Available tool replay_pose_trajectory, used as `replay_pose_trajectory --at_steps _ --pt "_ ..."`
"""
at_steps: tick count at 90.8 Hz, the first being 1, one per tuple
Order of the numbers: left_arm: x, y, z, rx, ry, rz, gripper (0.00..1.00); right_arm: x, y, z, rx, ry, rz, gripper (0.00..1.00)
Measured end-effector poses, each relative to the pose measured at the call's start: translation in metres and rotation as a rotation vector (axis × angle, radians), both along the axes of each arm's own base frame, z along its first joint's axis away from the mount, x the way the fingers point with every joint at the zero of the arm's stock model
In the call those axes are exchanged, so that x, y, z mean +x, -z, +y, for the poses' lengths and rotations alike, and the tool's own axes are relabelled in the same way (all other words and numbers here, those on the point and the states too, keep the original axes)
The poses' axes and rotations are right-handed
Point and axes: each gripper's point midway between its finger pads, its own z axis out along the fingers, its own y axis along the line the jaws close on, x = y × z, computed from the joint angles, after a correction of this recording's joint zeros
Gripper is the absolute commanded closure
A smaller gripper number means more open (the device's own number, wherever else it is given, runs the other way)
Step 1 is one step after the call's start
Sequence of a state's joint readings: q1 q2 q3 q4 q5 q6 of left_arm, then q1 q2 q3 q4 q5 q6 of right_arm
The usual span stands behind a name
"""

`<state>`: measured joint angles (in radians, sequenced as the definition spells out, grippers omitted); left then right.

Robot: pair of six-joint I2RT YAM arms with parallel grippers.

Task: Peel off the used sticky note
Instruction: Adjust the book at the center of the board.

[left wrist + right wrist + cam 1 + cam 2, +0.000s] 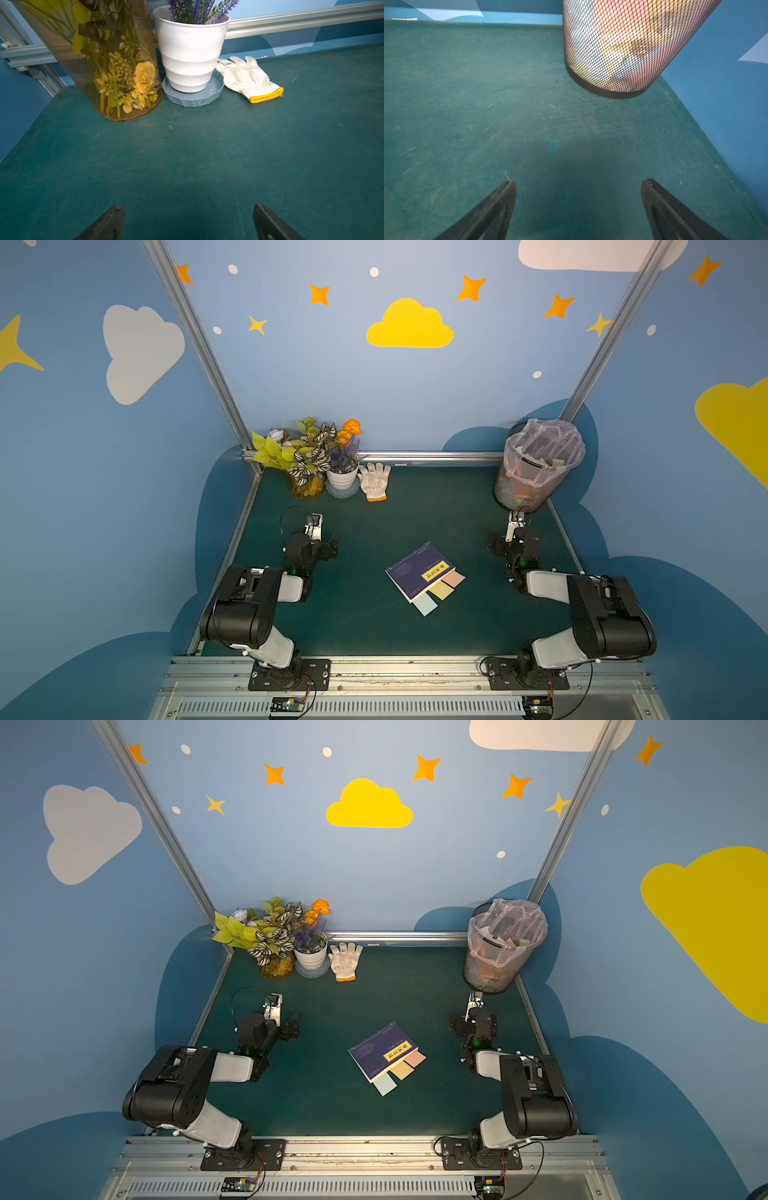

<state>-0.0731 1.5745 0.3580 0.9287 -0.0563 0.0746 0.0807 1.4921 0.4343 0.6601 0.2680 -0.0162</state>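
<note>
Spreading across the lower middle of both top views, the table (365, 626) holds the bin (512, 491) upper right. The left gripper (187, 207) and right gripper (577, 182) gape empty. At centre, the book (415, 572) has three notes (441, 592) along its lower-right edge.

We see a robot test booth, not a home or an office. Aluminium posts (201, 344) frame blue walls (374, 385) painted with clouds and stars, like a stage set. The table (353, 614) is a scuffed green mat, seen close up in both wrist views. At 6 o'clock a metal rail (407, 672) carries the left arm (245, 614) and the right arm (598, 622), both bolted down, with small circuit boards (286, 704) below. The rest reads to us as props: flowers (303, 452) and a pot (341, 480) at 11 o'clock, a glove (375, 483) at 12, a mesh bin (515, 493) at 1, and a book (417, 572) near the centre.
</note>
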Motion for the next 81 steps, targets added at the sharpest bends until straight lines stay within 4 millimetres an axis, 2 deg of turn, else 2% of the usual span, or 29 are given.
replay_pose_trajectory --at_steps 52,66,72,81 --pt "0.000 0.000 0.000 0.000 0.000 0.000 0.00 0.000 0.000 0.000 0.000 0.000 0.000 0.02" --pt "-0.001 -0.001 -0.008 -0.004 0.055 0.032 0.00 0.000 0.000 0.000 0.001 -0.001 0.000 0.02" --pt "0.003 -0.012 -0.016 0.003 0.104 0.064 0.00 0.000 0.000 -0.001 0.000 0.002 0.002 0.02" --pt "0.019 -0.053 -0.034 0.016 0.215 0.081 0.00 -0.005 -0.006 -0.002 -0.005 0.027 0.011 0.02"
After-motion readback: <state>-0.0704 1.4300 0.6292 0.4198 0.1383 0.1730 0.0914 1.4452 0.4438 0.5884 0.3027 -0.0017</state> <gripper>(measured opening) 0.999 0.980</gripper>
